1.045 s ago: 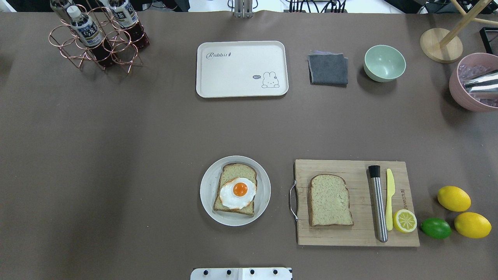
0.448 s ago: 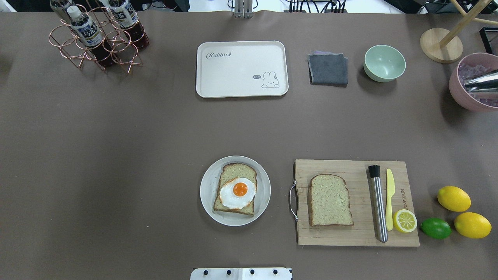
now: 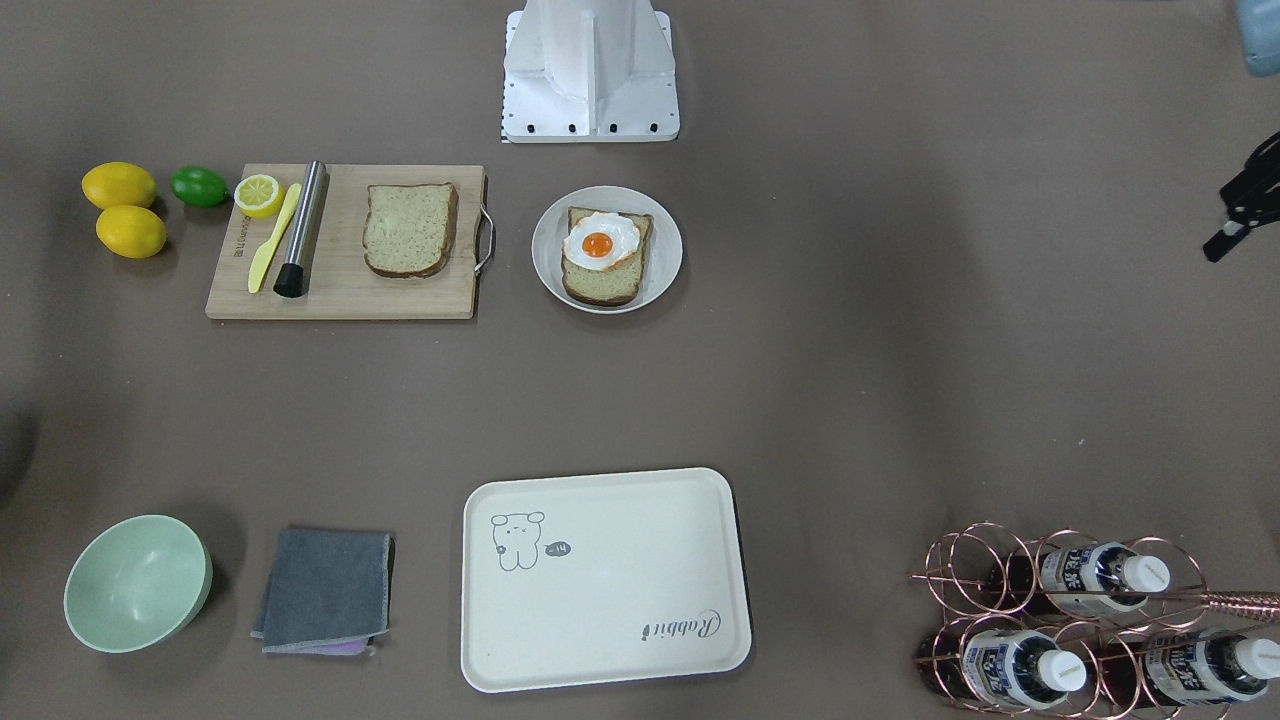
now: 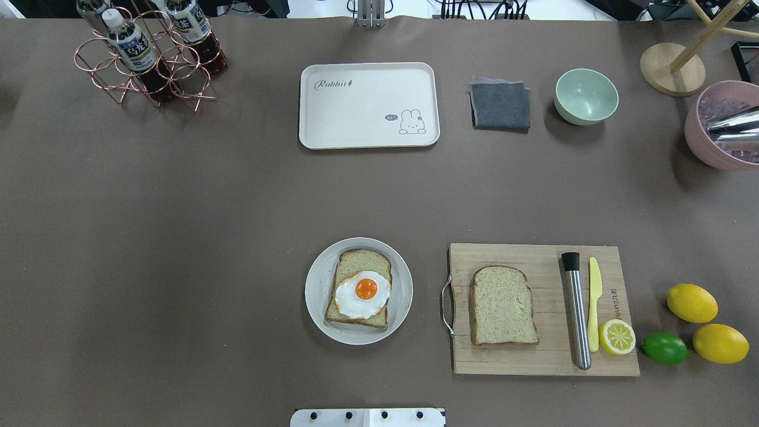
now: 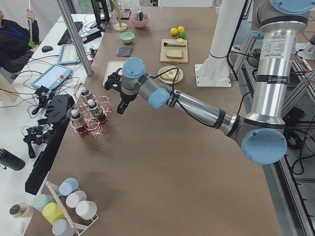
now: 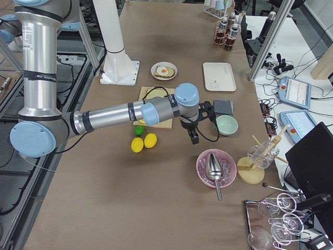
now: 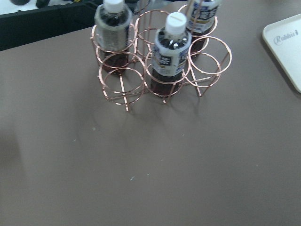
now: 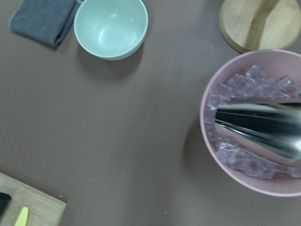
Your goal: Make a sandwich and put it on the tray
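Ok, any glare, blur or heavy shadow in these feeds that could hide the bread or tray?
Overhead exterior: even light, the tray, the loose bread slice and the egg-topped slice sharp; soft shadow bands on the table. Exterior front-facing: same faint bands, nothing hidden. Right wrist-mounted: strong glare on the metal scoop in the pink bowl.

Cream tray [image 4: 356, 112], speckled brown-crusted bread [image 4: 503, 305], white egg [image 4: 350, 303] — orange yolk [image 4: 366, 289], seemingly grey-white plate [image 4: 314, 290]
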You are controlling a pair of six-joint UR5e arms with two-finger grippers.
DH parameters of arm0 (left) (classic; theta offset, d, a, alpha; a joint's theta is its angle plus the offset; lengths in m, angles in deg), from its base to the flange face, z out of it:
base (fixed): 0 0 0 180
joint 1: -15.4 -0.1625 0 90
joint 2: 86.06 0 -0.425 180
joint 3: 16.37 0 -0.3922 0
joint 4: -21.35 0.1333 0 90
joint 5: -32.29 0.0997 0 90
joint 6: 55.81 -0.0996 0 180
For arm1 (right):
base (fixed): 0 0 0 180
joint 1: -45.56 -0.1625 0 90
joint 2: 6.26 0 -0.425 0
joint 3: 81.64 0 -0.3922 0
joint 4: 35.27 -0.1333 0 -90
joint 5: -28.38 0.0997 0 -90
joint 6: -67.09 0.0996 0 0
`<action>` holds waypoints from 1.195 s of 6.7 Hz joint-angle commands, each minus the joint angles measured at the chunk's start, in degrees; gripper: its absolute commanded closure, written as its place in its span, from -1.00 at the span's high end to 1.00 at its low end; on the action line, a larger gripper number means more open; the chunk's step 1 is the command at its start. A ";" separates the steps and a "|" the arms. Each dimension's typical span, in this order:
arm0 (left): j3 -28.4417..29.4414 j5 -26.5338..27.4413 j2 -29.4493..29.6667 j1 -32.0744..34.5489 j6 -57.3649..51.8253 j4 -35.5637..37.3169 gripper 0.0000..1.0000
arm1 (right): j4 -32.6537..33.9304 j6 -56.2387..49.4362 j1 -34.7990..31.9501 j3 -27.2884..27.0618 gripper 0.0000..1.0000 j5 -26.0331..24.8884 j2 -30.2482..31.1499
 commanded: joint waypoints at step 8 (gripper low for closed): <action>-0.35 28.02 19.05 -43.37 52.10 -2.20 0.93 | -20.64 71.90 48.53 -8.35 0.86 -30.84 -4.81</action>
